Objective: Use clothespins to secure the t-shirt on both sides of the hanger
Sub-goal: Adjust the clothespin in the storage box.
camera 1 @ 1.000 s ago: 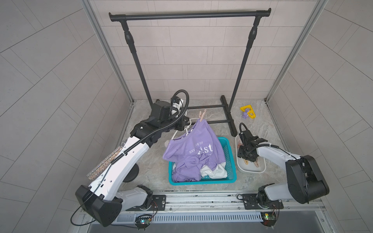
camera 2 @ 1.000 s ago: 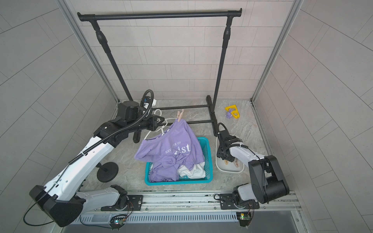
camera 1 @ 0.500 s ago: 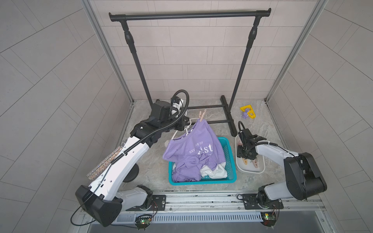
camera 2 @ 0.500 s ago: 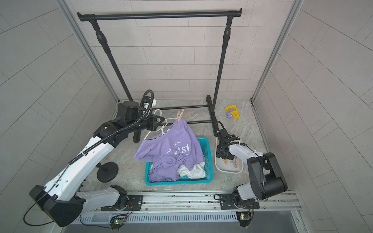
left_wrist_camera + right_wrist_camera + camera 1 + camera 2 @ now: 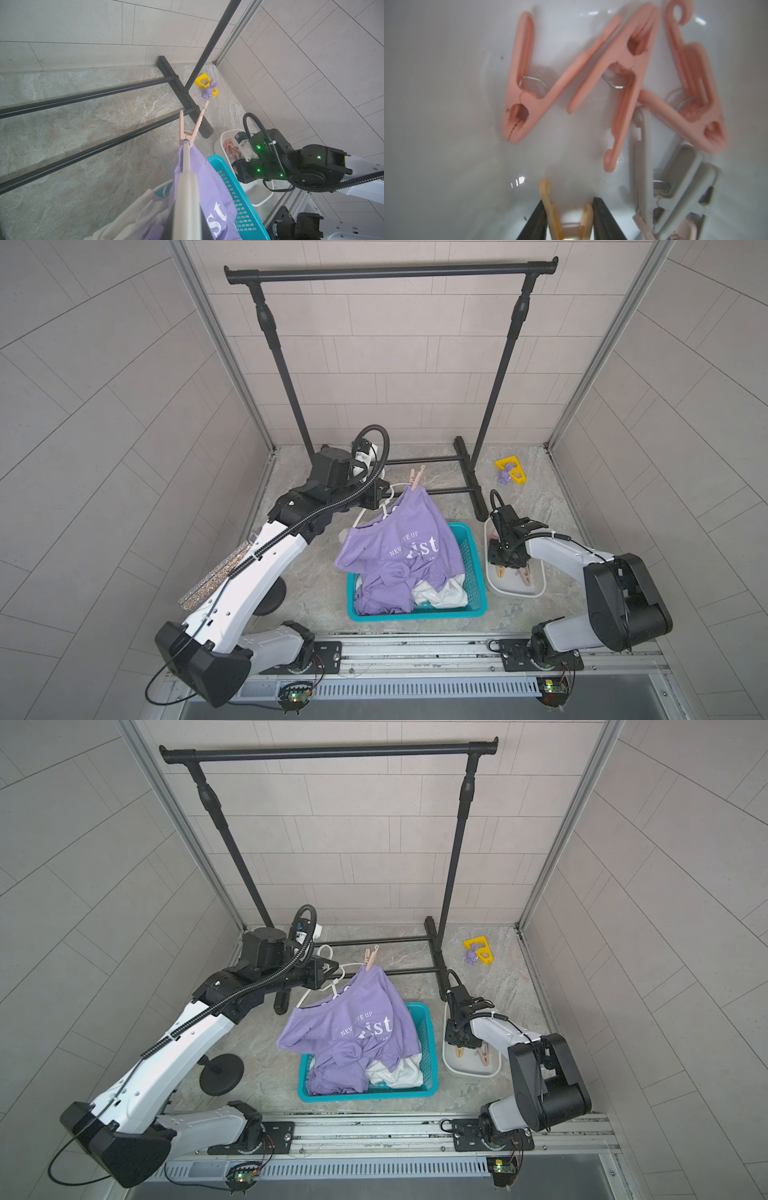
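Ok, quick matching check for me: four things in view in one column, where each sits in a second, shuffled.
1. tan clothespin
2. pink clothespin
3. purple t-shirt
4. yellow block

a. floor beside the rack's foot
b. between the fingers of the right gripper
c. hanging into the teal basket
d. clipped on the hanger

Pairs: 1-b, 2-d, 3-c, 4-a.

Soft, even, bright light in both top views, edges bowing, shadows faint; in the right wrist view the salmon-pink plastic clothespins (image 5: 623,116) look blurred; small glare spots fleck the glossy white plastic tub (image 5: 446,104).
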`<state>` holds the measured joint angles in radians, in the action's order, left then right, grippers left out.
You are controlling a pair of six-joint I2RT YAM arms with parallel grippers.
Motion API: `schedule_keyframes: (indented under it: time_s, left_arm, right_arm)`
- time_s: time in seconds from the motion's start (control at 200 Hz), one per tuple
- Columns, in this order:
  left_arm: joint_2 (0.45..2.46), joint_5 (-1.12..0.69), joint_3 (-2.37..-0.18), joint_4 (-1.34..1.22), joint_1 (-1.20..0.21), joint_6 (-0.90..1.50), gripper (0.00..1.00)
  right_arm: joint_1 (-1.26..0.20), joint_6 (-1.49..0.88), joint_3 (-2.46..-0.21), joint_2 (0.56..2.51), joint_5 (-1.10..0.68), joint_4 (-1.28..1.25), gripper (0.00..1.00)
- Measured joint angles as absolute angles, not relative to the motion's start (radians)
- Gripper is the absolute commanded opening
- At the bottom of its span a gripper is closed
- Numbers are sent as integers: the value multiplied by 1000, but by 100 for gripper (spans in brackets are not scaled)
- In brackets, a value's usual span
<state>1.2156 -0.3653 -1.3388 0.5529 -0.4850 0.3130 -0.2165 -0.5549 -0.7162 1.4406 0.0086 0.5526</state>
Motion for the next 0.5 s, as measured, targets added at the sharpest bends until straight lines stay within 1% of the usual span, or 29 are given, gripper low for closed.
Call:
schedule_keyframes:
  time_s: [0.125, 0.31, 0.5]
  left_arm:
    - [1213, -365, -1339, 554, -485, 310, 0]
    - [1201, -364, -1339, 556, -485, 303, 0]
    - [1200, -364, -1339, 557, -485, 298, 0]
  right_arm:
    - [-216, -557, -716, 1441, 9, 549, 30]
    - [-218, -554, -726, 1448, 18, 551, 29]
    - [-218, -528, -778, 1501, 44, 554, 30]
